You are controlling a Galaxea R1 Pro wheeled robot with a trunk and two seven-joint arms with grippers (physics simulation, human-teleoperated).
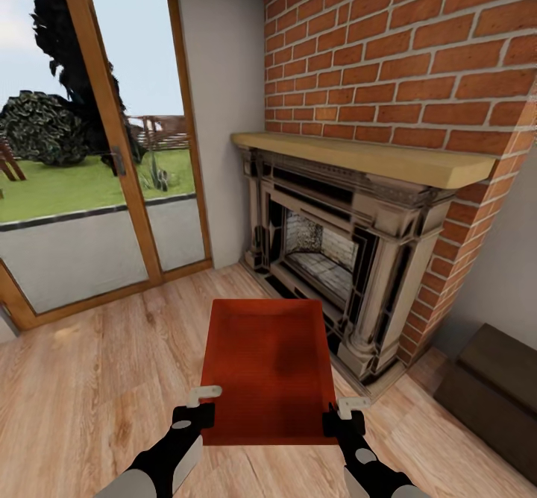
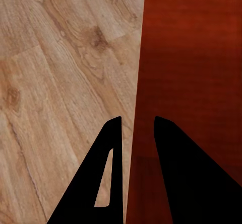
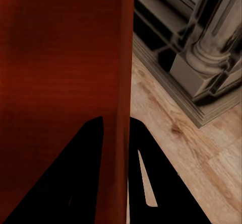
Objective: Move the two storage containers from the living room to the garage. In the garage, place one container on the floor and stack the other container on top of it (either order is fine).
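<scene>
Both jaws clamp thin side walls of the storage container (image 1: pixel 268 367): left gripper (image 1: pixel 200 402), right gripper (image 1: pixel 344 414). Risk: smooth rim slips, or clips fireplace (image 1: pixel 335 259) when turning.

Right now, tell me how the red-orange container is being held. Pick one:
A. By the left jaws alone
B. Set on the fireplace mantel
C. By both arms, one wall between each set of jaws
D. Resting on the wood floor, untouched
C. The left gripper pinches one side wall of the storage container and the right gripper the opposite wall; each wrist view shows a wall between its fingers.
</scene>
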